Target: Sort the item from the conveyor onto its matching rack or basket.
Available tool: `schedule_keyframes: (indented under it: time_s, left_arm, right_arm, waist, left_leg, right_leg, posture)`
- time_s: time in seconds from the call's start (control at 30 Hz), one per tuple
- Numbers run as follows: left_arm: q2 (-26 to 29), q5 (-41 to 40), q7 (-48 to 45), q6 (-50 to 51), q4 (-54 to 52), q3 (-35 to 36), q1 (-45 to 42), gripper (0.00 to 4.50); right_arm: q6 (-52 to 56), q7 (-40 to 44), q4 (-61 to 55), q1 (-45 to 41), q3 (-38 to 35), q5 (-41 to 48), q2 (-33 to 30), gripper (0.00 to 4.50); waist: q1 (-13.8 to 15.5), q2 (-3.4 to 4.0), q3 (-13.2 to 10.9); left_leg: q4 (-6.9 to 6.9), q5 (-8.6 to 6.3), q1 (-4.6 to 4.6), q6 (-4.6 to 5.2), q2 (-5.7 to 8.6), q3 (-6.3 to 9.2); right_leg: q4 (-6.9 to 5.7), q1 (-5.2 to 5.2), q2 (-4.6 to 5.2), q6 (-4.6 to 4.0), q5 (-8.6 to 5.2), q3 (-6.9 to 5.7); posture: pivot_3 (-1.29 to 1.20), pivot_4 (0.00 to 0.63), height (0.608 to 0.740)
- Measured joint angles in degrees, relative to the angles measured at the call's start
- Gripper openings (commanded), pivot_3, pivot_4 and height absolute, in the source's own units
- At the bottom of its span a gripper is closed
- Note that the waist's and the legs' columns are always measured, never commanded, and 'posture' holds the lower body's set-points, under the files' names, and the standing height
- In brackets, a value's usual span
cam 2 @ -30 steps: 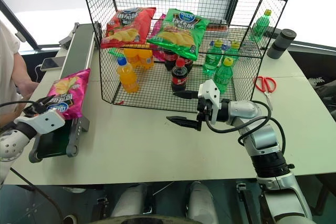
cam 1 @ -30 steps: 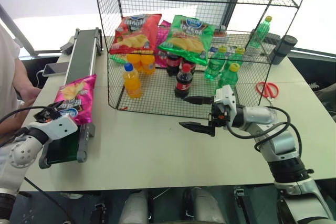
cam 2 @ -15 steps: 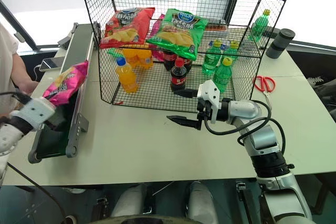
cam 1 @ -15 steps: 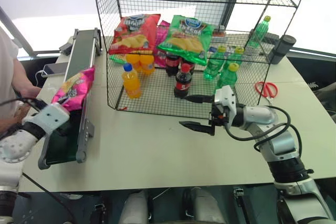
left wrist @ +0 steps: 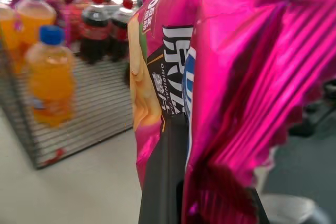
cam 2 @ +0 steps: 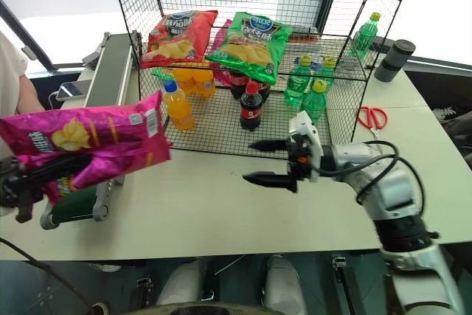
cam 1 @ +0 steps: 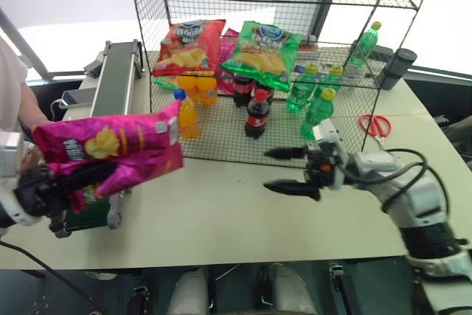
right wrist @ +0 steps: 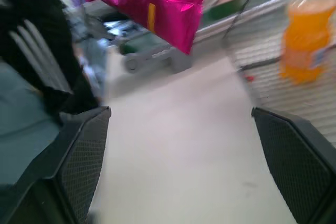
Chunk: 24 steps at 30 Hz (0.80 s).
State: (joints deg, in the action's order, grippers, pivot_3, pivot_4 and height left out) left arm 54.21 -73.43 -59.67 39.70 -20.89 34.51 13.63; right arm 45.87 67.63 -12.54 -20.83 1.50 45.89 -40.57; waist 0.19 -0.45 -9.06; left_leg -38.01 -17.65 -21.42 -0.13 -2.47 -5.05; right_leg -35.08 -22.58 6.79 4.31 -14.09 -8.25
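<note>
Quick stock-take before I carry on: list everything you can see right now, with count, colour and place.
Pink chip bags: two, magenta, one held lengthwise above the table's left front, off the belt, one on the rack's middle shelf, behind the red and green bags.
Conveyor: one, dark green belt, grey rails, table's left side.
Wire rack: one, black, tiered, back of table.
Red chip bag: one, on the rack's middle shelf, left.
Green chip bag: one, middle shelf, beside the red one.
Orange bottles: three or so, lower tier, left.
Cola bottles: at least two, dark, lower tier, centre.
Green bottles: four, lower tier right and behind.
Scissors: one, red handles, right of rack.
Dark cylinder: one, table's far right.
Person's arm: left edge.
Left tool: shut on a pink chip bag.
Right tool: open, over the table centre.
</note>
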Motion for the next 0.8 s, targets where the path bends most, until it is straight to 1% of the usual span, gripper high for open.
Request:
schedule_keyframes:
  time_s: [0.07, 0.1, 0.17, 0.23, 0.37, 0.53, 0.63, 0.73, 0.8]
  left_arm:
    - [-1.97, -3.71, 1.26, 3.16, -2.09, -4.92, -3.17, 0.03]
    - [-3.27, -5.07, 1.90, 4.76, -2.20, -7.91, -6.16, 0.03]
    - [-6.10, -6.44, 2.71, 6.77, -1.95, -12.92, -11.48, 0.03]
    - [-7.69, -7.30, 3.02, 8.82, -0.86, -16.08, -14.97, 0.03]
    - [-9.68, -7.00, 2.18, 10.76, 3.27, -19.75, -21.62, 0.03]
    - [-12.11, -4.34, 1.14, 11.58, 7.47, -22.30, -26.52, 0.03]
    - [-13.80, -2.66, 1.04, 11.35, 8.03, -22.59, -27.91, 0.03]
    - [-16.11, -0.88, 1.43, 10.88, 8.10, -22.71, -28.33, 0.03]
    - [-16.59, 0.22, 1.71, 10.86, 7.32, -23.24, -28.10, 0.03]
  right_arm:
    - [4.40, -0.77, -1.20, -0.05, -1.09, 3.94, -0.04, 4.50]
    - [6.09, -1.18, -1.26, -0.04, -1.67, 5.16, -0.17, 4.50]
    - [7.56, -2.50, -1.10, -0.06, -2.15, 5.33, -0.40, 4.50]
    - [8.92, -4.20, -0.96, -0.07, -2.58, 6.11, -0.12, 4.50]
    - [14.15, -8.40, -1.32, -0.27, -4.87, 11.60, 1.99, 4.50]
    - [20.13, -14.11, -1.94, -2.80, -7.60, 20.67, 4.47, 4.50]
    - [21.65, -16.96, -2.14, -3.73, -7.66, 22.99, 5.99, 4.50]
    - [22.10, -19.23, -1.97, -3.84, -6.80, 23.04, 8.29, 4.50]
    - [22.44, -20.47, -1.65, -4.00, -6.26, 23.18, 9.98, 4.50]
  waist:
    - [0.07, -0.09, 0.05]
    - [0.12, -0.08, 0.05]
    - [0.36, -0.09, 0.06]
    - [0.21, -0.12, 0.08]
    - [0.49, -0.12, 0.08]
    - [0.43, -0.13, 0.08]
    - [0.46, -0.16, 0.09]
    - [0.44, -0.16, 0.09]
    - [0.41, -0.16, 0.09]
  left_leg:
    - [0.00, 0.00, -0.01, 0.00, -0.01, 0.00]
    - [0.00, 0.00, 0.01, 0.00, -0.01, -0.01]
    - [0.00, 0.01, 0.00, -0.01, 0.01, -0.02]
    - [0.00, 0.02, 0.00, -0.02, 0.02, -0.05]
    - [-0.01, 0.04, -0.03, -0.04, 0.02, -0.03]
    - [-0.01, 0.04, -0.03, -0.04, 0.02, -0.04]
    - [-0.01, 0.04, -0.05, -0.03, 0.02, -0.02]
    - [-0.01, 0.04, -0.06, -0.03, 0.02, -0.03]
    - [-0.01, 0.04, -0.06, -0.03, 0.02, -0.02]
  right_leg:
    - [-0.02, -0.03, -0.02, -0.01, 0.01, 0.01]
    - [-0.04, -0.01, -0.05, -0.02, 0.01, 0.01]
    - [-0.05, -0.03, -0.09, -0.02, 0.02, -0.01]
    - [-0.07, -0.04, -0.13, -0.02, 0.02, 0.01]
    - [-0.05, -0.04, -0.20, -0.02, 0.02, 0.01]
    - [-0.03, -0.05, -0.20, -0.02, 0.03, 0.03]
    - [-0.02, -0.05, -0.21, -0.02, 0.02, 0.03]
    - [-0.02, -0.06, -0.20, -0.01, 0.03, 0.03]
    - [-0.03, -0.06, -0.21, -0.01, 0.03, 0.03]
  posture:
    - [0.00, 0.150, 0.740]
    - [0.00, 0.150, 0.740]
    - [0.00, 0.150, 0.740]
    - [0.00, 0.150, 0.740]
    - [0.00, 0.150, 0.740]
    - [0.00, 0.150, 0.740]
    - [0.00, 0.150, 0.740]
    - [0.00, 0.150, 0.740]
    - [0.00, 0.150, 0.740]
